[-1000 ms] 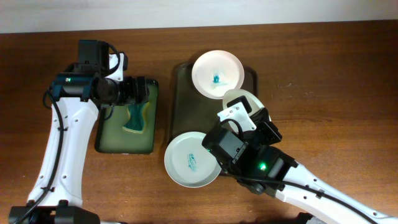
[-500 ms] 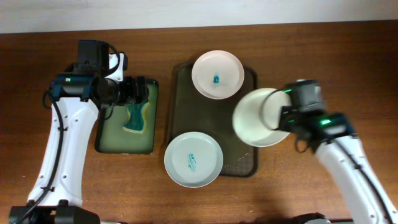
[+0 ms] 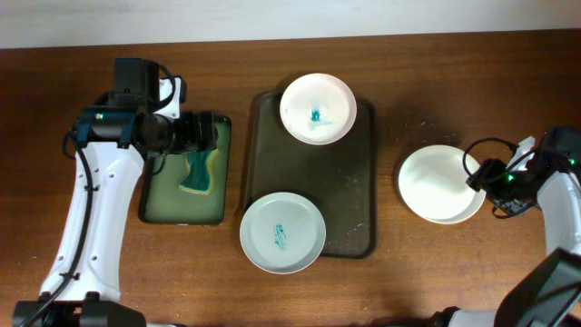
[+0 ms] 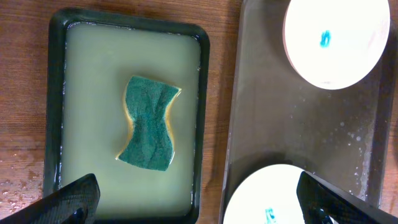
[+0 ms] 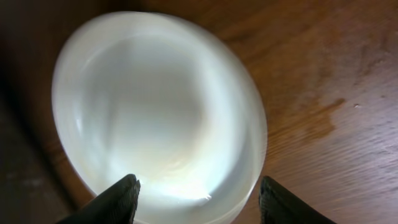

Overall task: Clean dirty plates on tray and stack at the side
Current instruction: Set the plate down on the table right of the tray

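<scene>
— Where is the clean plate [image 3: 440,184]?
— It has moved off the tray [image 3: 349,209] and rests on the table [image 3: 454,272], right side. Right gripper [image 5: 199,190] parted, released. Left gripper [image 4: 196,186] wide, empty. Two smeared plates [image 3: 282,233] remain.

Plates [image 3: 331,100] glossy; table [image 3: 454,82] wood; sponge [image 4: 148,122] rough.

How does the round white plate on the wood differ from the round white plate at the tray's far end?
The plate on the wood is plain white; the far plate carries a teal smear. The first lies off the dark brown rectangular tray; the second sits on it. Both are round and shallow.
</scene>
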